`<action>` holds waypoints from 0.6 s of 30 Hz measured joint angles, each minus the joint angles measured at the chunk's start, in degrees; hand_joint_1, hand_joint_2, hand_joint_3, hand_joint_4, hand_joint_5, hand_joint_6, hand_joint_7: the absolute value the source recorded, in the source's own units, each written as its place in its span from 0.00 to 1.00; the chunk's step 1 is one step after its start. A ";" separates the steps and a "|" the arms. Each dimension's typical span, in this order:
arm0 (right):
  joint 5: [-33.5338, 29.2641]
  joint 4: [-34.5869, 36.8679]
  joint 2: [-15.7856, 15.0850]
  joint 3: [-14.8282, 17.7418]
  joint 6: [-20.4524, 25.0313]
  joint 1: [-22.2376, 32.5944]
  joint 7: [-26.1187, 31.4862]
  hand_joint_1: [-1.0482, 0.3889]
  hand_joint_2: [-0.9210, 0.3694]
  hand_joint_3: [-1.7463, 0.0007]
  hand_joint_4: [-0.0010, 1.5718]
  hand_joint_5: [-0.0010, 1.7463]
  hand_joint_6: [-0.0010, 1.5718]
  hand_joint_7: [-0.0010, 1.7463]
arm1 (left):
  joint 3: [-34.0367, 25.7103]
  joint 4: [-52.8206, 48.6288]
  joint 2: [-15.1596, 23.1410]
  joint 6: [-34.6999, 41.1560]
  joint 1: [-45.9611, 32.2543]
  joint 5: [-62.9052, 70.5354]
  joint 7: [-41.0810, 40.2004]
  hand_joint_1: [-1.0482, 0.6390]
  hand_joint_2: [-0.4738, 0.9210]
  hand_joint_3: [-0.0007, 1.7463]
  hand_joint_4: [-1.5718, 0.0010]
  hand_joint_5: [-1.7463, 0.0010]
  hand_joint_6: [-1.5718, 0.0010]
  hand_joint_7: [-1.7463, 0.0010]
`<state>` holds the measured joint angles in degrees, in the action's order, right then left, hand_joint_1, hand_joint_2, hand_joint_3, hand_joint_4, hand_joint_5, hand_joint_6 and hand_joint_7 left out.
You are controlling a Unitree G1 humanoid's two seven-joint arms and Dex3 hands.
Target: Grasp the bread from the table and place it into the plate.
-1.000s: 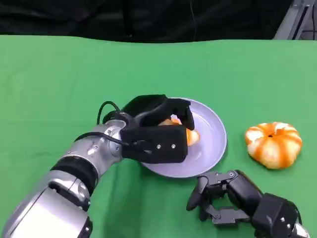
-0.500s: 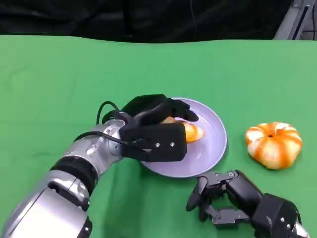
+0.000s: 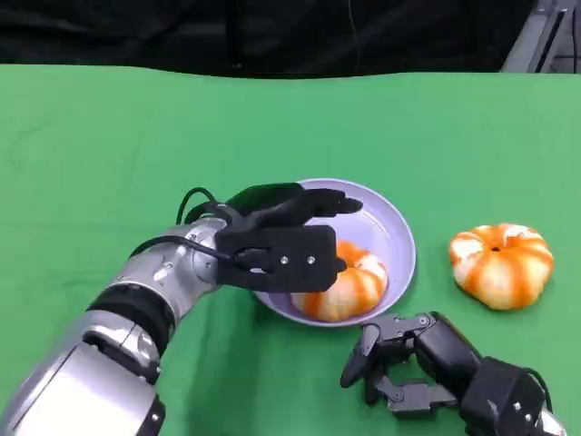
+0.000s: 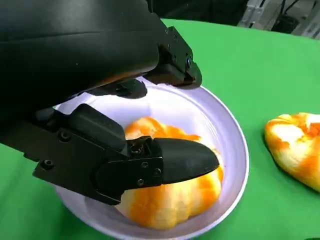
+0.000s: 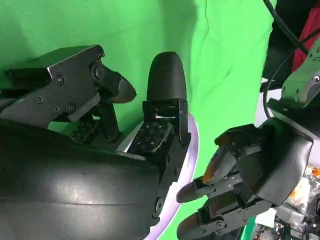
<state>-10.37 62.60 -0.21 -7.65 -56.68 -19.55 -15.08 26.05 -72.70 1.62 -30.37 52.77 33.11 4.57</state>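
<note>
Head view, left hand [image 3: 281, 250] hiding bread [image 3: 349, 286]

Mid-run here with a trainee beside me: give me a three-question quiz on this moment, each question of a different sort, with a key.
1. True or false: the bread in the plate is gripped by the left hand.
2. Multiple choice: the second bread lies A) in the plate, B) on the green table to the plate's right, C) in the right hand.
3. Fill in: the right hand sits on the table with its fingers ____ on nothing.

Key
1. False: the bread lies in the plate, and the fingers are spread above it.
2. B.
3. Curled.
</note>
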 measured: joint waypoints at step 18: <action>1.15 0.14 0.07 0.29 0.24 0.00 -1.58 0.88 0.20 0.51 0.59 0.77 0.65 0.53 | -6.60 2.13 1.86 -4.28 -0.79 -7.15 -1.10 0.06 1.00 0.43 0.75 0.98 0.79 0.99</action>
<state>-9.22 62.74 -0.14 -7.36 -56.45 -19.55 -16.66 19.45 -70.57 3.48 -34.65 51.98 25.96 3.47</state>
